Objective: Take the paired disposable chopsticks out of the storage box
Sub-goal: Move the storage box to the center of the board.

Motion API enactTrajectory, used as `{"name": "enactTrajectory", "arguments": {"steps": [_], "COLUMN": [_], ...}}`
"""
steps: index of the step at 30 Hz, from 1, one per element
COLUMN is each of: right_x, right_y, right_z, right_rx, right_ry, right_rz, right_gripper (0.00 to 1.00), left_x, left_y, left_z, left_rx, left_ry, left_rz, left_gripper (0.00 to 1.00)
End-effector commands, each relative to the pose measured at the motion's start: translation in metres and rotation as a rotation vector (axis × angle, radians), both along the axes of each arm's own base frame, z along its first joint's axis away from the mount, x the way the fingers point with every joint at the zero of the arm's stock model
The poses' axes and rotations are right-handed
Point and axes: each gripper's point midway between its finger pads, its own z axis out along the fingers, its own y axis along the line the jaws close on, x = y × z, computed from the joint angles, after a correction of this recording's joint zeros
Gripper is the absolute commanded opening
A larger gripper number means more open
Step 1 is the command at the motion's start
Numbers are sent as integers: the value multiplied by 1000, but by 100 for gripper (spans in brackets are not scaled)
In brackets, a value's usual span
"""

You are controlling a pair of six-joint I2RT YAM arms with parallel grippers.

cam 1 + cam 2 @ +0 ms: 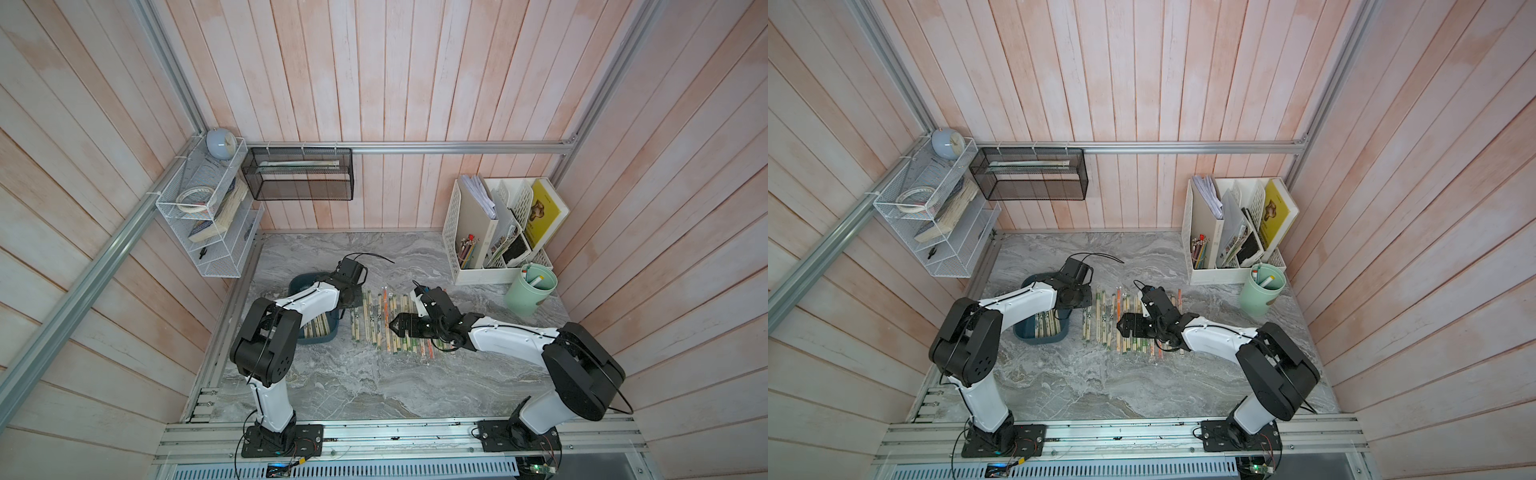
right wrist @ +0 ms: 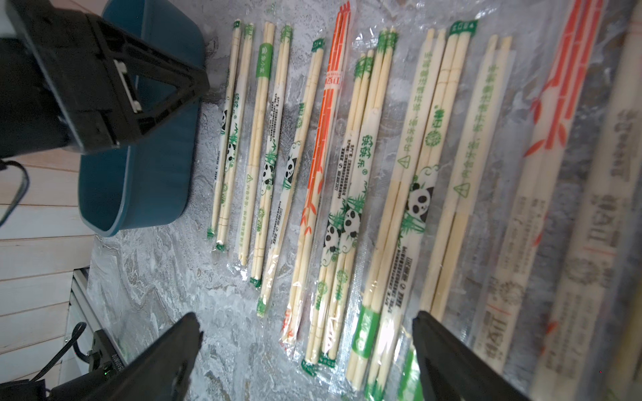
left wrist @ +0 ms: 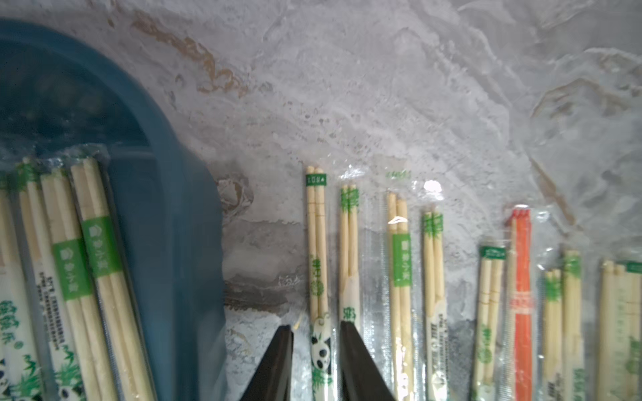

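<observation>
The left gripper stood narrowly open, its black jaws straddling one panda-printed pair that lay on the grey marbled table, just right of the storage box. This teal plastic tray with rounded corners held several paired disposable chopsticks: pale bamboo in clear, green-printed sleeves. More sleeved pairs, some orange-printed, lay in a row farther right, beneath the wide-open right gripper.

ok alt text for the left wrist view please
The left tool, jaws slightly apart, straddles a panda-print chopstick pair lying on the grey marble table, at the end of a row of sleeved pairs. Beside it, the teal storage box holds more pairs.
</observation>
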Motion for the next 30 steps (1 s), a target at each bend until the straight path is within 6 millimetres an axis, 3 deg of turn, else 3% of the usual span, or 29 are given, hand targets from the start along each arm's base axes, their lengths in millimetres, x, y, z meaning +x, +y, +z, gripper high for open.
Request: {"name": "enactTrajectory", "arguments": {"steps": [1, 7, 12, 17, 21, 23, 27, 30], "right_x": [4, 4, 4, 3, 4, 5, 7, 7], "right_y": [3, 3, 4, 3, 5, 6, 8, 8], "right_z": [0, 0, -2, -2, -1, 0, 4, 4], "right_rx": [-7, -3, -1, -2, 2, 4, 7, 8], "right_ry": [3, 3, 4, 4, 4, -1, -11, -12], "right_rz": [7, 9, 12, 11, 14, 17, 22, 22], "right_gripper": [97, 97, 97, 97, 97, 97, 97, 97], "left_x": [-3, -6, -3, 0, 9, 13, 16, 15], "left_y": [16, 46, 50, 41, 61, 81, 120, 135], "left_z": [1, 4, 13, 56, 90, 91, 73, 57], "left_rx": [3, 10, 3, -83, -50, -26, 28, 49], "left_ry": [-4, -15, -33, -128, -191, -175, -115, -83], "left_rz": [44, 99, 95, 87, 149, 190, 257, 284], "left_gripper": [27, 27, 27, 27, 28, 28, 27, 25]}}
